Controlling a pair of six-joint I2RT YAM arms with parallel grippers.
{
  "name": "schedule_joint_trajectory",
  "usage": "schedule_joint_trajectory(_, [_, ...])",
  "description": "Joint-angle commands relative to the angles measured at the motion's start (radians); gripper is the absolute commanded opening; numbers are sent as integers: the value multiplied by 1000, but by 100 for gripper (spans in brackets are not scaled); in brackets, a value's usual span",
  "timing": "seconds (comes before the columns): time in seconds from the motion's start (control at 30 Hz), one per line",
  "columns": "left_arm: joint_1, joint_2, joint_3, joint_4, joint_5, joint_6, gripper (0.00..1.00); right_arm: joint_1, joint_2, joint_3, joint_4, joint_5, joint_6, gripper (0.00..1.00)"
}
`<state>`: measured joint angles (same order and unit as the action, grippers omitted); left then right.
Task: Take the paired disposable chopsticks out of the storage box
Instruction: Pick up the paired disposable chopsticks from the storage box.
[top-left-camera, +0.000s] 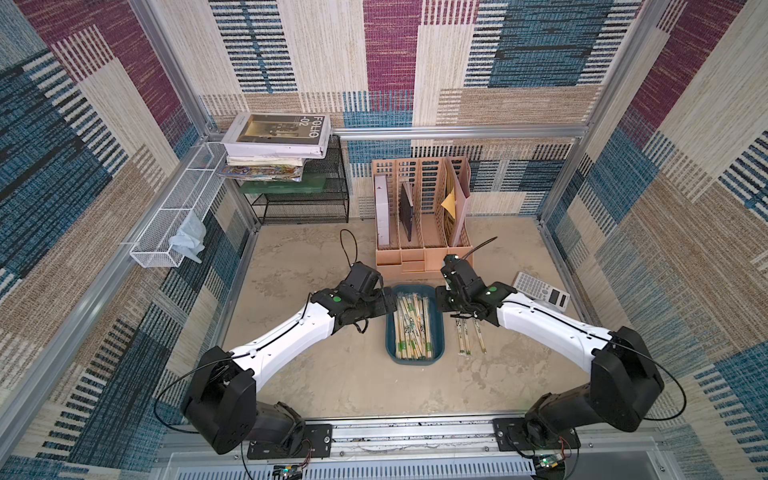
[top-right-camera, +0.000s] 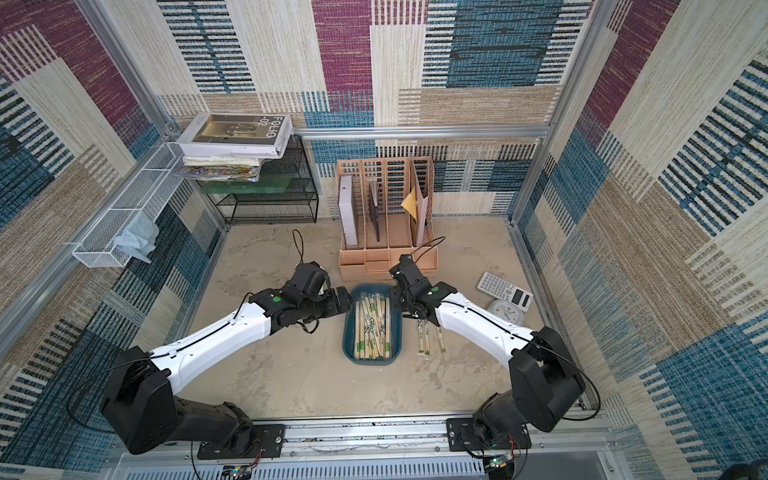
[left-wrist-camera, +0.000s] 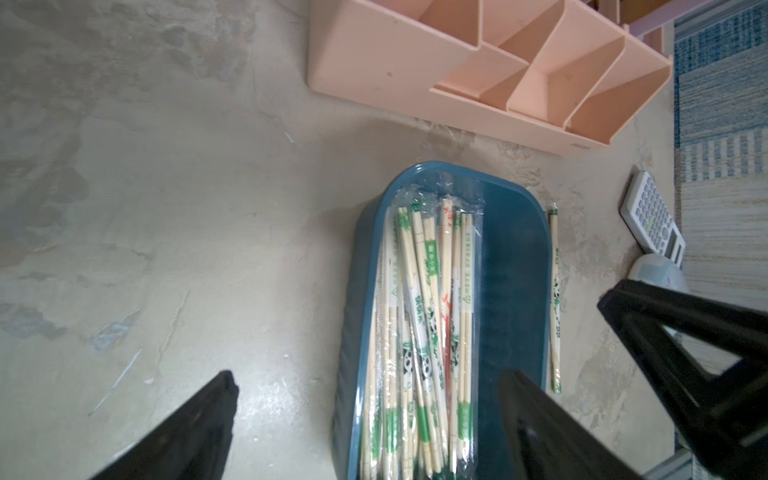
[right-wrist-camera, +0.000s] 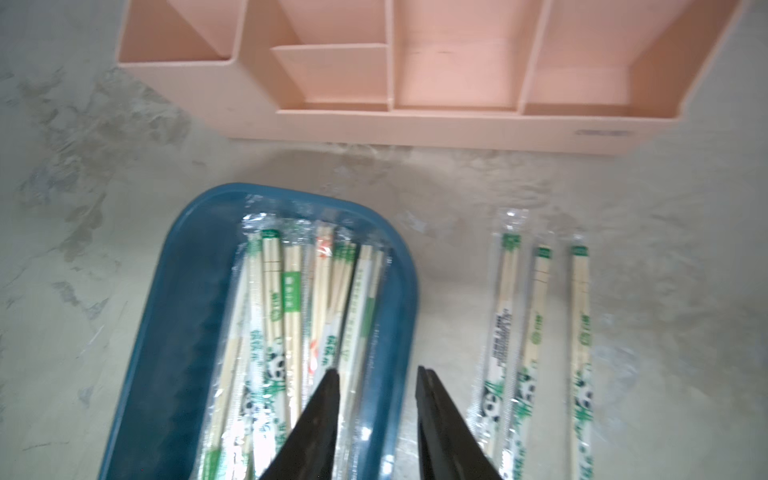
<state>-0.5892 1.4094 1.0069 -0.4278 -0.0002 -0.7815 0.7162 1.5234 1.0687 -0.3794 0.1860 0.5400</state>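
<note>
The storage box (top-left-camera: 415, 361) (top-right-camera: 372, 361) is a dark teal tray in the middle of the table. It holds many paired disposable chopsticks (top-left-camera: 411, 328) (top-right-camera: 372, 328) (left-wrist-camera: 424, 311) (right-wrist-camera: 291, 311) in clear wrappers. Three more wrapped pairs (top-left-camera: 467, 336) (right-wrist-camera: 536, 332) lie side by side on the table just right of the box. My left gripper (top-left-camera: 388, 305) (left-wrist-camera: 369, 376) stands wide open at the box's left rim, holding nothing. My right gripper (top-left-camera: 444, 307) (right-wrist-camera: 377, 371) hangs over the box's right rim. Its jaws stand a little apart, with nothing between them.
A peach file organizer (top-left-camera: 424, 253) (right-wrist-camera: 457, 83) stands just behind the box. A calculator (top-left-camera: 540, 289) and a white clock (top-right-camera: 505, 311) lie at the right. A black mesh rack (top-left-camera: 303, 203) with stacked books and a white wire basket (top-left-camera: 174, 220) occupy the back left.
</note>
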Motion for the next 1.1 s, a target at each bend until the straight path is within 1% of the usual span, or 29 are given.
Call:
schedule_joint_trajectory(0.0, [37, -21, -21, -12, 10, 12, 99, 56, 71, 48, -23, 0, 15, 34])
schedule_joint_trajectory(0.23, [132, -93, -93, -11, 37, 14, 99, 161, 224, 130, -21, 5, 32, 32])
schedule_joint_trajectory(0.33, [148, -115, -106, -12, 39, 18, 99, 182, 261, 144, -18, 3, 38, 31])
schedule_joint_trajectory(0.67, [157, -117, -110, -14, 56, 18, 99, 186, 312, 140, -16, 20, 46, 31])
schedule_joint_trajectory(1.07, [157, -115, -108, -2, 73, 19, 99, 173, 301, 118, -16, 38, 48, 30])
